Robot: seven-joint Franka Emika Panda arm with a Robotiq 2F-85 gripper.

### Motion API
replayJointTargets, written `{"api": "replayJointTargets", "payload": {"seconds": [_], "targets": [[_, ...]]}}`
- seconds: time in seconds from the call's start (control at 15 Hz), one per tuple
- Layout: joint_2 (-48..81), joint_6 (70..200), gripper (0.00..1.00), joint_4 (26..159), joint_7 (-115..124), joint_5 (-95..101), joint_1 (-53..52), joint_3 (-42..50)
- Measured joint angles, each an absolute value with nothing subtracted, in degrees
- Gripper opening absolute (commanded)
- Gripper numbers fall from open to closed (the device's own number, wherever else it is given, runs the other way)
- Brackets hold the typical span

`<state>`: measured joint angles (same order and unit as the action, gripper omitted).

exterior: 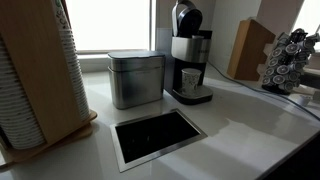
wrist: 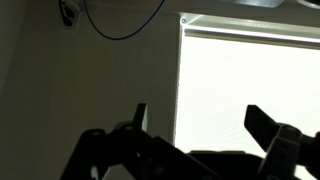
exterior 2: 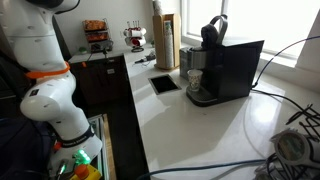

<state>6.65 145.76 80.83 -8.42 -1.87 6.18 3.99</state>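
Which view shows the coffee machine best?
An exterior view: the coffee machine faces the camera, a cup under its spout. In an exterior view it stands farther off, side-on. The wrist view shows the open gripper and a blind.

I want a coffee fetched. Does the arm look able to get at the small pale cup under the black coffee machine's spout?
Probably yes: the small pale cup is unblocked in front, with bare white counter before it. But the open gripper faces a bright blind, so it must turn first.

Both exterior views share the coffee machine (exterior: 190,55) and tabletop (exterior: 250,115) from differing angles; the wrist view faces a window blind (wrist: 250,85).
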Motion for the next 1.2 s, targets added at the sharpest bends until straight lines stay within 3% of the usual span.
{"api": "replayJointTargets", "payload": {"seconds": [0.73, 1.2], "targets": [[19.7, 121.1, 1.00, 61.3, -9.5, -2.0, 4.8, 0.9], [22.5, 118.1, 1.00, 58.1, -7.2, -0.5, 4.9, 1.3]]}}
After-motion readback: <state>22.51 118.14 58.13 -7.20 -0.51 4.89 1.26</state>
